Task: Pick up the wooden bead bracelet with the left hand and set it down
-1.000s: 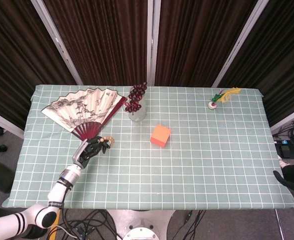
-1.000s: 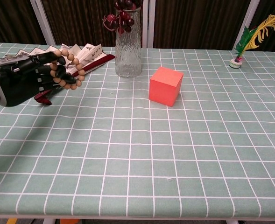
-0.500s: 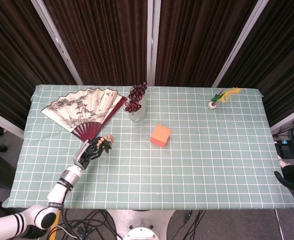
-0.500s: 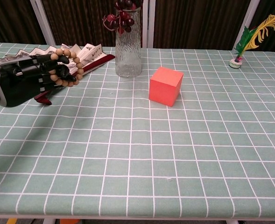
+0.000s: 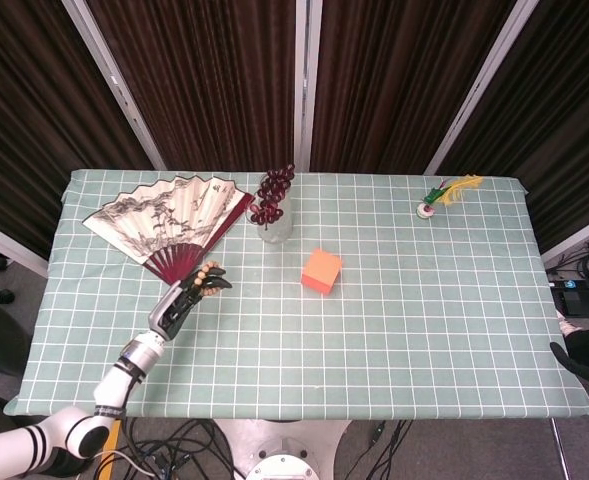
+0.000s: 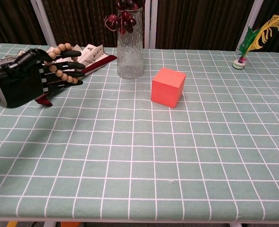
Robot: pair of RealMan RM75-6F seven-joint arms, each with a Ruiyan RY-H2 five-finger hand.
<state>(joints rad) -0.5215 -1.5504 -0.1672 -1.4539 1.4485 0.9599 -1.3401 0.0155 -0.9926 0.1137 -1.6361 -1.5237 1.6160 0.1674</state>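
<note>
At left of frame, my black left hand (image 6: 28, 80) grasps the round-beaded tan wooden bracelet (image 6: 62, 64) among its fingers, beside the painted paper folding fan (image 5: 169, 220); my right hand is empty, though I cannot tell how far open it is.

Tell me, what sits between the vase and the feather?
Nothing: between the vase and the feather, the head view shows only bare tablecloth.

your left hand (image 5: 182, 301) holds wooden bead bracelet (image 5: 210, 275) | beside fan (image 5: 170, 225) handle | orange cube (image 5: 321, 271) mid-table
</note>
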